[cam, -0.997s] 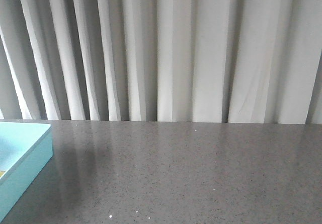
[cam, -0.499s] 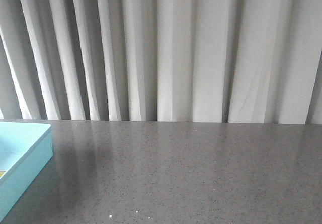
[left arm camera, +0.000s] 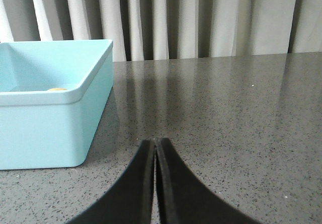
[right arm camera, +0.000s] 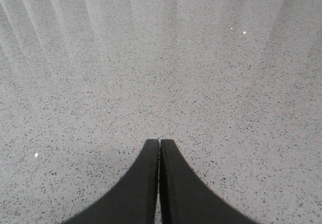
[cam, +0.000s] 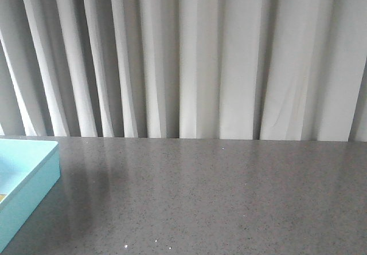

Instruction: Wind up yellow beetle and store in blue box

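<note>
Both of my grippers have their jaws pressed together, gripping nothing: my left gripper (left arm camera: 155, 142) and my right gripper (right arm camera: 159, 142) sit low over the grey speckled table (cam: 218, 197). Beside my left gripper, on the table's left side, stands the blue box (left arm camera: 50, 128). Over its near wall I see only a small yellow sliver (left arm camera: 58, 89) inside; I take it for the yellow beetle, but cannot tell for sure. White curtains (cam: 195, 60) hang behind the table
</note>
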Robot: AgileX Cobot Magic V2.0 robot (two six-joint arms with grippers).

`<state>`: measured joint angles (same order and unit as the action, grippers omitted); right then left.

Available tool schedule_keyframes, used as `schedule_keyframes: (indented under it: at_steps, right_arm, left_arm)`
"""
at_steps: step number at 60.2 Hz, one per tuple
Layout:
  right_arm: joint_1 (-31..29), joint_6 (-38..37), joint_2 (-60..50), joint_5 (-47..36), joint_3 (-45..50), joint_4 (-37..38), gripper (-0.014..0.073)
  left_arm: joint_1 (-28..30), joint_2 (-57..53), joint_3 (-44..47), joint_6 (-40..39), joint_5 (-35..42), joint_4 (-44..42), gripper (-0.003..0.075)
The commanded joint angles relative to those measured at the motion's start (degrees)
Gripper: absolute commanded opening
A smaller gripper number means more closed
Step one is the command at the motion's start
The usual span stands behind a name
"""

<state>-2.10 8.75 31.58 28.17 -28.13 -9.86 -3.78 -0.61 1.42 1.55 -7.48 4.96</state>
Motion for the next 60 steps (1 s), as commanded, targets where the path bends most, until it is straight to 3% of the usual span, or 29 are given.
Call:
schedule_keyframes:
  at_steps: [1,48,60]
  right_arm:
    - [-0.27,0.36,0.12,-3.85,-1.36,0.39,-0.0007]
    - [-0.27,0.36,0.12,-3.85,-1.36,0.39,-0.0007]
    - [-0.27,0.47,-7.35,-3.34,-1.36,1.91,-0.0007]
  left_arm:
    - [-0.31,-0.13,-0.44,-0.96,3.69,-0.11,-0.0006]
    - [-0.31,-0.13,-0.44,-0.91,3.69,-0.16,-0.0006]
    - [-0.31,-0.13,-0.44,-0.91,3.69,-0.16,-0.0006]
